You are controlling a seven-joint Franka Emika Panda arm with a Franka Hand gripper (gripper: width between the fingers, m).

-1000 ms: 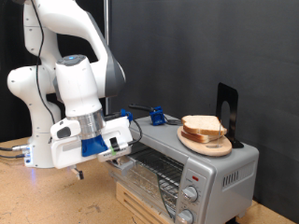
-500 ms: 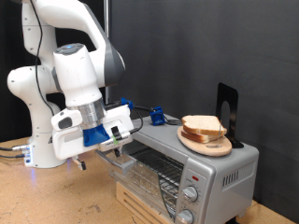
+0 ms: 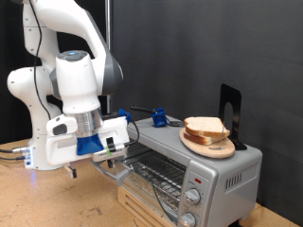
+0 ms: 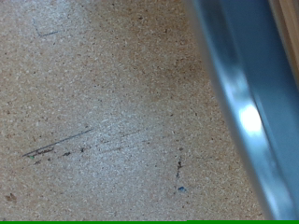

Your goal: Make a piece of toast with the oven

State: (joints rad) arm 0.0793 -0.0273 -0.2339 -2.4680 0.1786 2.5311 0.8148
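Two stacked slices of toast (image 3: 205,126) lie on a round wooden plate (image 3: 214,148) on top of the silver oven (image 3: 227,170) at the exterior view's right. The oven's front looks open, and the wire rack (image 3: 156,171) shows inside. My gripper (image 3: 110,163) hangs low at the oven's front left corner, next to the door's edge, with its fingers visible below the hand. The wrist view shows no fingers, only the speckled tabletop (image 4: 103,103) and a blurred grey-blue metal bar (image 4: 245,112) running across one side.
Round knobs (image 3: 194,197) sit on the oven's right panel. A black stand (image 3: 229,109) and a blue clip (image 3: 159,118) are at the back of the oven top. The arm's white base (image 3: 38,104) stands at the exterior view's left, with cables on the table.
My hand rose slightly and shifted towards the exterior view's left, staying by the oven's front left corner. The toast and plate have not moved.
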